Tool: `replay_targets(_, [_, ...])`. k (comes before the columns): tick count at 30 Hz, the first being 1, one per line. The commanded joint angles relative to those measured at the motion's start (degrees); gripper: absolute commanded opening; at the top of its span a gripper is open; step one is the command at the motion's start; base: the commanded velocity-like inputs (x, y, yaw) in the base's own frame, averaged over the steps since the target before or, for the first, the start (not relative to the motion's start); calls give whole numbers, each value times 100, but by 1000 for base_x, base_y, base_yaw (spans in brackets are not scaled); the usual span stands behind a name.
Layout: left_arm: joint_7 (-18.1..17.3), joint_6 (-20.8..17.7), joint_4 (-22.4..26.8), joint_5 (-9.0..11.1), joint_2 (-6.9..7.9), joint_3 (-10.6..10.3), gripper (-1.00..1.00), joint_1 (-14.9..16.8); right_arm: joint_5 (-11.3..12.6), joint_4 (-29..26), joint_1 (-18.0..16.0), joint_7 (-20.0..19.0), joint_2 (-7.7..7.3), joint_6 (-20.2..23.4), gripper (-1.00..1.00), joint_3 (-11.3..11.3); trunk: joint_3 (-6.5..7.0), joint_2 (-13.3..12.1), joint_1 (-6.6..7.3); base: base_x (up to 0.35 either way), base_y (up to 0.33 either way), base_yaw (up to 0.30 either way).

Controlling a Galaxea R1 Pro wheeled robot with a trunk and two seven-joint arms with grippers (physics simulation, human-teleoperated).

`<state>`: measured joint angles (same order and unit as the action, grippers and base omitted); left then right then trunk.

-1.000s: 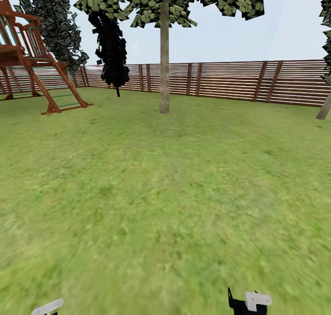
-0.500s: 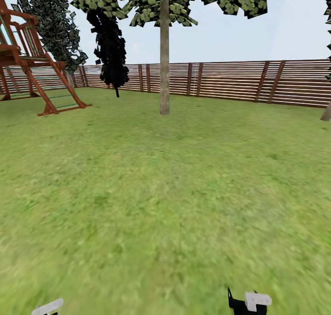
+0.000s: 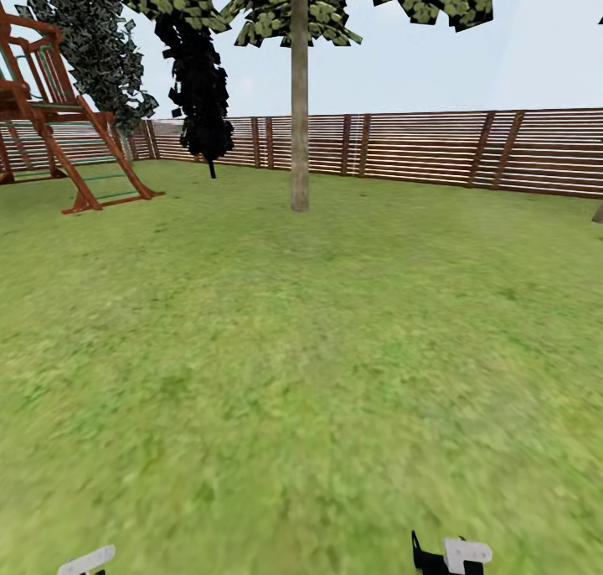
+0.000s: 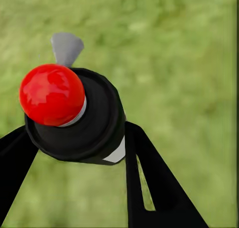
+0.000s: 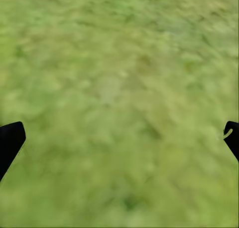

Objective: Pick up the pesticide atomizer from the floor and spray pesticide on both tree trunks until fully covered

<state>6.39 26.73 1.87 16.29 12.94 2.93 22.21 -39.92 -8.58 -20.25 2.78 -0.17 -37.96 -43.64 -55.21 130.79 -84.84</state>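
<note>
No readable text, label, brand, number or sign anywhere in these views

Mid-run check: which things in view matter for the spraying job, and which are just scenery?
For the job:
- atomizer, held between the left gripper fingers
- tree straight ahead on the lawn
- right gripper, open over grass

Scenery:
- play frame
- dark conifer
- fence

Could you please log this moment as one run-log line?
phase: crossing lawn | left end effector: shut on atomizer | right end effector: open, above grass | tree: ahead, by fence
</note>
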Motion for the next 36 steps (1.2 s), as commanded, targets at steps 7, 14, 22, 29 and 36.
replay_targets(7, [3,21,-2,-12,-2,26,-100,3,-60,13,-5,29,-1,-24,100,-30,-5,2,-3,340,0,0])
replay_targets(14, [3,24,-2,-12,-2,28,-100,3,-60,14,-5,29,-1,-25,100,-30,-5,2,-3,340,0,0])
replay_targets(22, [3,24,-2,-11,-2,30,-100,3,-60,14,-5,38,-1,-19,100,-30,-5,2,-3,340,0,0])
replay_targets(29, [3,16,-2,-12,-2,30,-100,3,-60,14,-5,38,-1,-19,100,-30,-5,2,-3,340,0,0])
replay_targets(36, [3,16,-2,-12,-2,28,-100,3,-60,14,-5,38,-1,-19,100,-30,-5,2,-3,340,0,0])
